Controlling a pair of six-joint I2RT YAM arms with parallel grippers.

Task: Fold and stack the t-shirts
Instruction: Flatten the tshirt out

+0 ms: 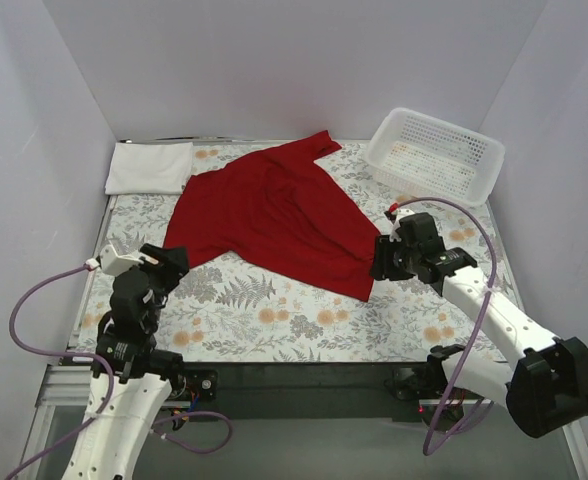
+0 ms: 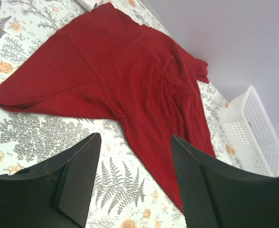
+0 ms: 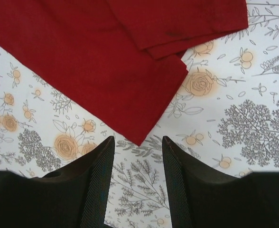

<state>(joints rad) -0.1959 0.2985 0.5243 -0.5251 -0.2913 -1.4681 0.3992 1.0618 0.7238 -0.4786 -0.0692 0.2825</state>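
Note:
The deep red t-shirt (image 1: 274, 215) lies spread and rumpled across the middle of the floral tabletop. The white t-shirt (image 1: 149, 167) is a flat folded rectangle at the back left corner. My left gripper (image 1: 174, 262) is open and empty, hovering just off the red shirt's near left sleeve (image 2: 30, 95). My right gripper (image 1: 379, 262) is open and empty at the shirt's near right corner. In the right wrist view that corner (image 3: 138, 140) points into the gap between the open fingers (image 3: 138, 138). In the left wrist view the open gripper (image 2: 135, 137) faces the red shirt (image 2: 130, 71).
A white plastic mesh basket (image 1: 434, 155) stands at the back right, also in the left wrist view (image 2: 253, 128). The floral table cover (image 1: 274, 320) shows bare in front of the shirt. White walls close in the left, back and right.

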